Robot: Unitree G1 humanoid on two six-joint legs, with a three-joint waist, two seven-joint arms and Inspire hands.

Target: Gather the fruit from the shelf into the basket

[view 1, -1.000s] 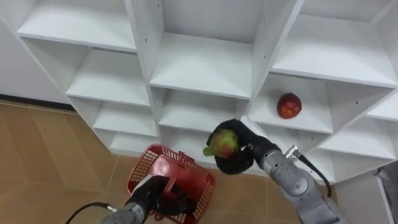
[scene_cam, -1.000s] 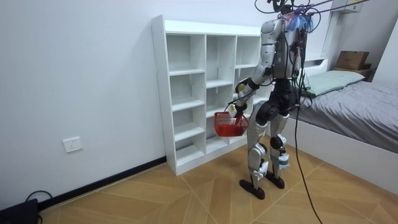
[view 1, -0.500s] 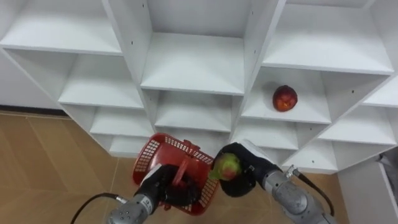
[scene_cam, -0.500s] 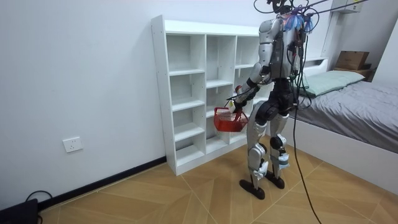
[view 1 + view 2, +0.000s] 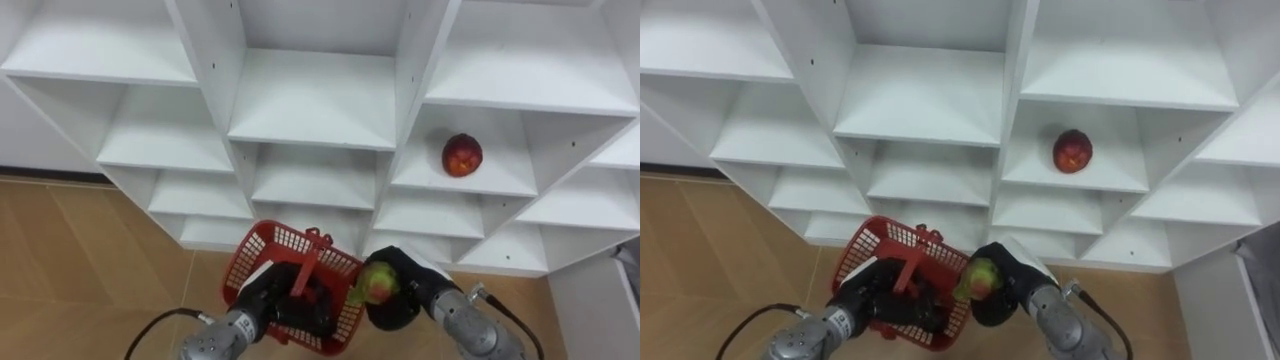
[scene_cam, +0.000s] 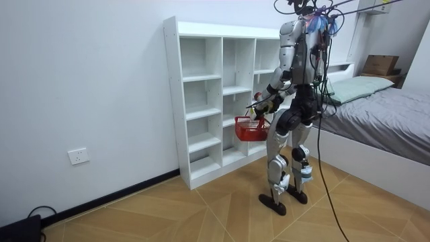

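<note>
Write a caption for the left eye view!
Right robot hand holds green fruit by the red basket; red fruit on shelf.

The right robot hand grips a green apple just beside the red basket, which the left robot hand holds.

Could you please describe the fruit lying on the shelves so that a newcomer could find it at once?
Start at the white open-fronted shelf unit against the wall. One compartment, up and right of the red plastic basket, holds a round red fruit, alone. Unlike the green-red fruit in the right hand beside the basket, nothing touches it.
</note>
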